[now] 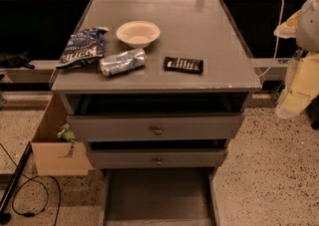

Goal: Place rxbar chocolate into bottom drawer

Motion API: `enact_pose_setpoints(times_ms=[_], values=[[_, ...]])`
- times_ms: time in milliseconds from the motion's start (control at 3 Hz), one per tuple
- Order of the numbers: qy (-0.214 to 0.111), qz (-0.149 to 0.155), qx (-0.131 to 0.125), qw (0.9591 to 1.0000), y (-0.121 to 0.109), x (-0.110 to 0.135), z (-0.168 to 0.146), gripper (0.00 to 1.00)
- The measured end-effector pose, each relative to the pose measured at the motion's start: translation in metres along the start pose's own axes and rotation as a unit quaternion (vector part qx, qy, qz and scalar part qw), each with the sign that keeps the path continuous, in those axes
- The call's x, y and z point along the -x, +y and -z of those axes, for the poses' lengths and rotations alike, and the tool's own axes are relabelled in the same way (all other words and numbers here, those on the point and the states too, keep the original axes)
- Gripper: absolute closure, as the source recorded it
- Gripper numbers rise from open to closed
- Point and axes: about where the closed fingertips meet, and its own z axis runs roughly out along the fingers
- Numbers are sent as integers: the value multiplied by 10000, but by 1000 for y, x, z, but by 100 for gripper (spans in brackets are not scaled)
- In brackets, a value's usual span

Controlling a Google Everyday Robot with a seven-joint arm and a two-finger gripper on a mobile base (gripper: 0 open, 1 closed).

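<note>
end effector (310,23): beyond the table's (199,18) right edge; open
rxbar chocolate (184,64): flat near front edge, right of centre
bottom drawer (158,197): pulled open

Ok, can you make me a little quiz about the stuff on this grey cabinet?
1. True or false: the rxbar chocolate lies in the bottom drawer.
2. What lies between the chip bag and the rxbar chocolate? A) crushed can B) spoon C) mug
3. Fill in: the gripper is ____ view.
Key: 1 false, it lies on the cabinet top; 2 A; 3 in.
</note>
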Motion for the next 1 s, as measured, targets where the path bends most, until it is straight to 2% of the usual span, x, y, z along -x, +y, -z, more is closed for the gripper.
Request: enact_pose_setpoints(times_ms=[333,667,1000], values=[[-1,1,0,10000,0,0,0,0],[-256,159,-8,9995,-9,10,-3,0],[-517,404,-20,9978,-39,30,-15,0]])
